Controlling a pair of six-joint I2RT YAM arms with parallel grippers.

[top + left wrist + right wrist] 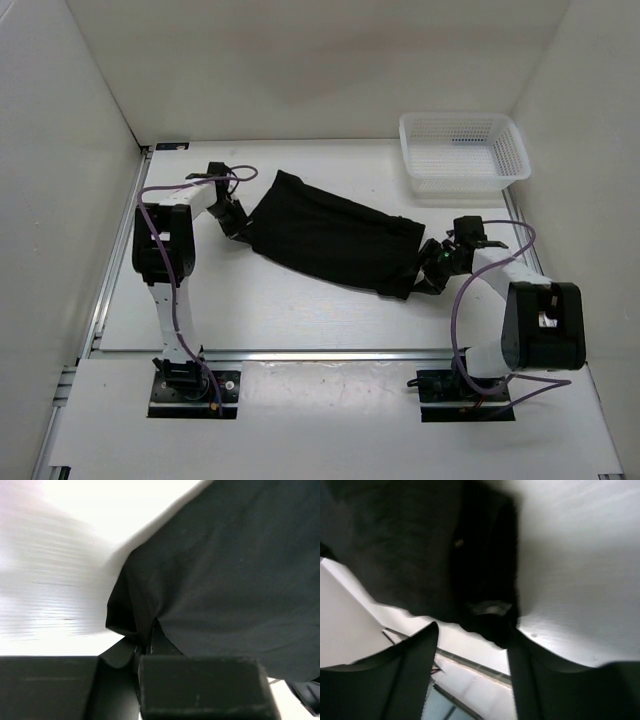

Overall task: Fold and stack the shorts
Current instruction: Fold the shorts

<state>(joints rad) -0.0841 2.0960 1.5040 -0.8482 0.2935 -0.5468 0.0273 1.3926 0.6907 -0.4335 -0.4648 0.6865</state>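
The black shorts (pixel 330 238) lie spread in a long slanted band across the middle of the table. At their left end, my left gripper (pixel 240 232) is shut on a pinched fold of the fabric; in the left wrist view the cloth (pixel 225 570) bunches into the closed jaws (pixel 145 647). My right gripper (pixel 428 278) sits at the shorts' lower right corner. In the right wrist view its fingers (pixel 420 655) stand wide apart, and the dark corner of the shorts (pixel 490 622) hangs between the tips, against the right finger.
A white mesh basket (pixel 463 152) stands at the back right, close to the right wall. White walls enclose the table on the left, back and right. A metal rail (pixel 330 354) runs along the near edge, in front of the arm bases.
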